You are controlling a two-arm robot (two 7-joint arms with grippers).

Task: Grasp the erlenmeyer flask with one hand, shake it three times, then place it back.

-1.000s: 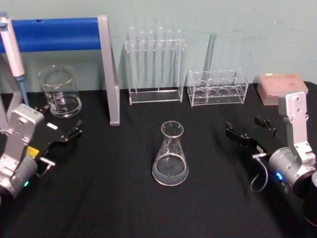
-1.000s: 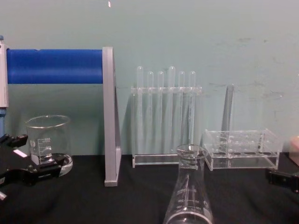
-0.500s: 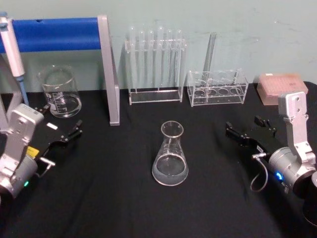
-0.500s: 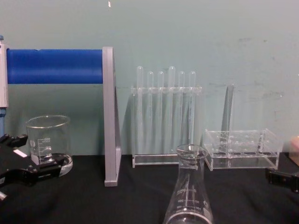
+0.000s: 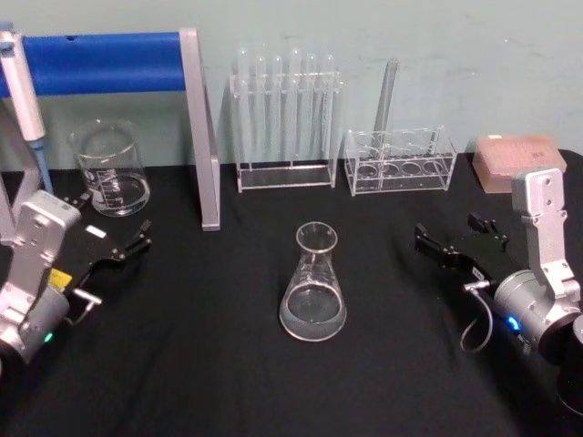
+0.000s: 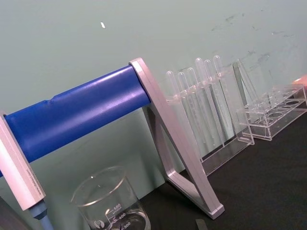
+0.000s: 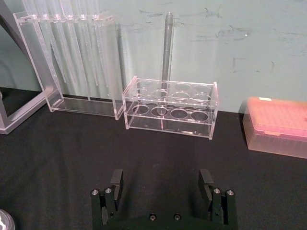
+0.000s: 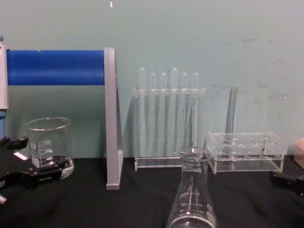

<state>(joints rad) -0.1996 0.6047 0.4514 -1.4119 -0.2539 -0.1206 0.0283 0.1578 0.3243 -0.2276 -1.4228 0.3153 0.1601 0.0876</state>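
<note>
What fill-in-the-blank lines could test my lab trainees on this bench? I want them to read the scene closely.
1. The erlenmeyer flask stands upright on the black ____.
2. The right gripper sits apart from the flask with its fingers ____.
3. The low clear rack holds ____ upright tube.
4. The left gripper rests near the glass ____.

Missing words: table; open; one; beaker

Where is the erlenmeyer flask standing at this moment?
In the head view, the erlenmeyer flask stands upright at the centre of the black table, between the two open hands, in front of the test tube rack.
</note>
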